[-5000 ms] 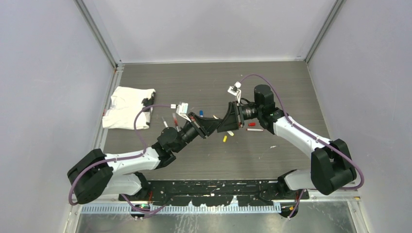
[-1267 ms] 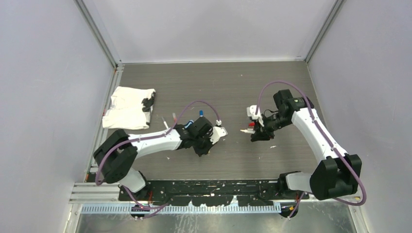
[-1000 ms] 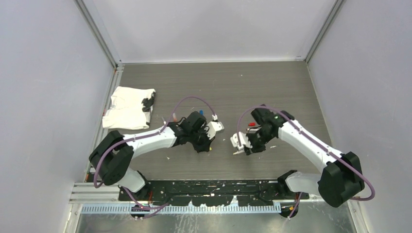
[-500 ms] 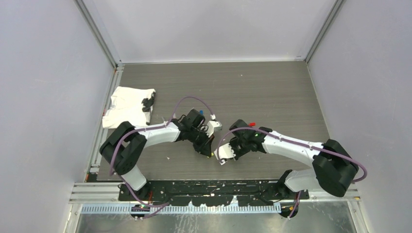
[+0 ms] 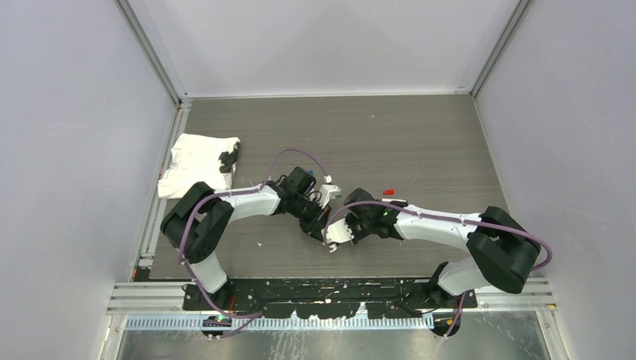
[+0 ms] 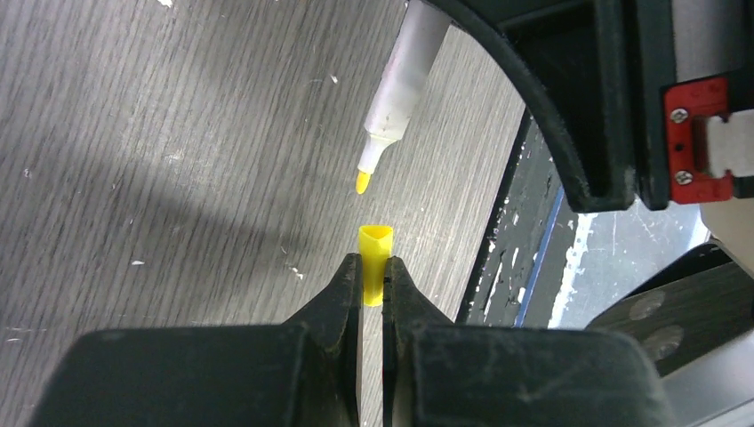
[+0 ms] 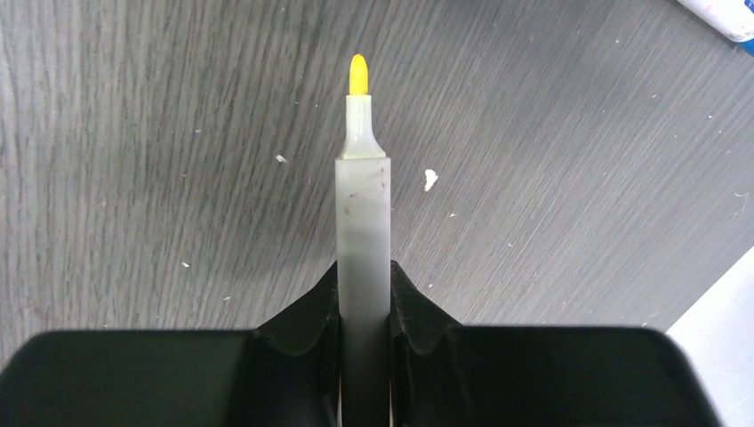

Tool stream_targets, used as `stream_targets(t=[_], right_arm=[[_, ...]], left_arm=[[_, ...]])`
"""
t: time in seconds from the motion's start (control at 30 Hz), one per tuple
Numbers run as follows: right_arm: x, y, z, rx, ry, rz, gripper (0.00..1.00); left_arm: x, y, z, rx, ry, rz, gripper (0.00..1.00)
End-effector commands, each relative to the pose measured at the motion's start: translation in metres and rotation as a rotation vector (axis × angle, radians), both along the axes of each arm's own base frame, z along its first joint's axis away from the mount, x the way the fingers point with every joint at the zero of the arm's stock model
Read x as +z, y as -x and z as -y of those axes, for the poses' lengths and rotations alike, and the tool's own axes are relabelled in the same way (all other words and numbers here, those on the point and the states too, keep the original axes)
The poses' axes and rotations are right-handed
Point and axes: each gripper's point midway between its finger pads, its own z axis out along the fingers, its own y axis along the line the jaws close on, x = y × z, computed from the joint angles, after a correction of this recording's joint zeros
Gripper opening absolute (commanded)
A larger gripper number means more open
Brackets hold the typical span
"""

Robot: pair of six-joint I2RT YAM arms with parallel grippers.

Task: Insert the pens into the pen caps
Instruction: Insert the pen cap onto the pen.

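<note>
Yellow cap (image 6: 374, 245) pinched by left end effector (image 6: 373, 280), pen (image 7: 363, 196) by right one (image 7: 363, 277), unseen overhead.

Left arm (image 5: 247, 201) and right arm (image 5: 442, 223): white shells, black joints.
Each arm is trailed by a purple cable (image 5: 289, 152) looped behind its pincer. The left pincer (image 6: 373, 280) and right pincer (image 7: 364, 285) are formed of matte black fingers tapered to narrow tips. Beside the right pincer's curved black housing, a red plate (image 6: 689, 133) is fixed by two silver screws (image 6: 681, 115).
</note>
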Motion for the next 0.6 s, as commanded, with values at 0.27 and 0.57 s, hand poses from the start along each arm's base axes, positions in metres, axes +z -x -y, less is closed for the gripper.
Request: stream_targets(t=[0.27, 0.57], right_arm=[[0.001, 0.006, -0.012, 0.028, -0.017, 0.012, 0.01], [-0.002, 0.006, -0.013, 0.033, -0.004, 0.014, 0.01]], left_arm=[[0.013, -0.013, 0.011, 0.018, 0.073, -0.014, 0.01], [0.017, -0.013, 0.012, 0.019, 0.091, -0.015, 0.01]])
